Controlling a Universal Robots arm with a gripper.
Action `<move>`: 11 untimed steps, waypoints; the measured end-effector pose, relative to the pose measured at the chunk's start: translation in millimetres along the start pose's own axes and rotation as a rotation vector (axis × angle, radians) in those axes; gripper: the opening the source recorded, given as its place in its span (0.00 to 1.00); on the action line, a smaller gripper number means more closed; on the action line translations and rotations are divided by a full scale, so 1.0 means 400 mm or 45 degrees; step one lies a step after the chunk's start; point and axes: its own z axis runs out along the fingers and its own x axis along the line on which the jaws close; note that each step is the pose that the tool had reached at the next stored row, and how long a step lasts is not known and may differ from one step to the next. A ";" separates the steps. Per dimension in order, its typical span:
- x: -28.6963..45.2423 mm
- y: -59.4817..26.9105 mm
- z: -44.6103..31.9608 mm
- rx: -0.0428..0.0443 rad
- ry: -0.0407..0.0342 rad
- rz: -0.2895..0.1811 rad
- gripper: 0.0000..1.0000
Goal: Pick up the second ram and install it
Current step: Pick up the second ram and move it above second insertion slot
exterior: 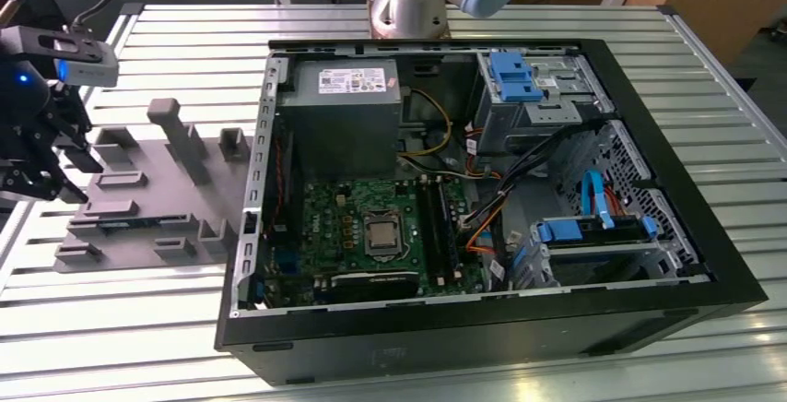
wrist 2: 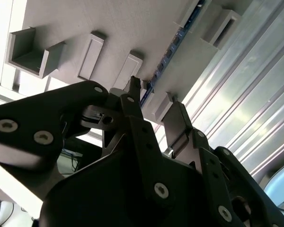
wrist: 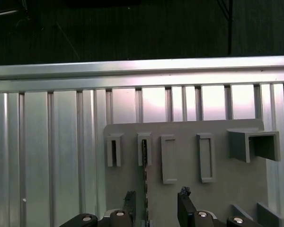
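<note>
Fingers [wrist: 183, 201] of the gripper [wrist: 156, 197] were spread well apart and held nothing, one on either side of the second ram [wrist: 144, 179]. That stick stood on edge in a slot of the grey fixture [wrist: 217, 198], its long axis running along the fixture away from the gripper (a thin dark line in the first wrist view). The arm hung over the fixture's side away from the open computer case [exterior: 492, 190], gripper turned down toward it.

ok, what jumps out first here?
The open computer case takes the middle of the exterior view, its green motherboard bare. At that view's left lies the grey fixture; in the first wrist view the open claw hovers over the second ram, standing on edge in it.
</note>
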 end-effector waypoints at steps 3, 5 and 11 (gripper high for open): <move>0.003 0.000 0.006 0.000 0.0001 -0.001 0.47; 0.005 0.000 0.011 0.000 0.0001 -0.001 0.47; 0.011 -0.001 0.031 0.000 -0.0001 -0.006 0.47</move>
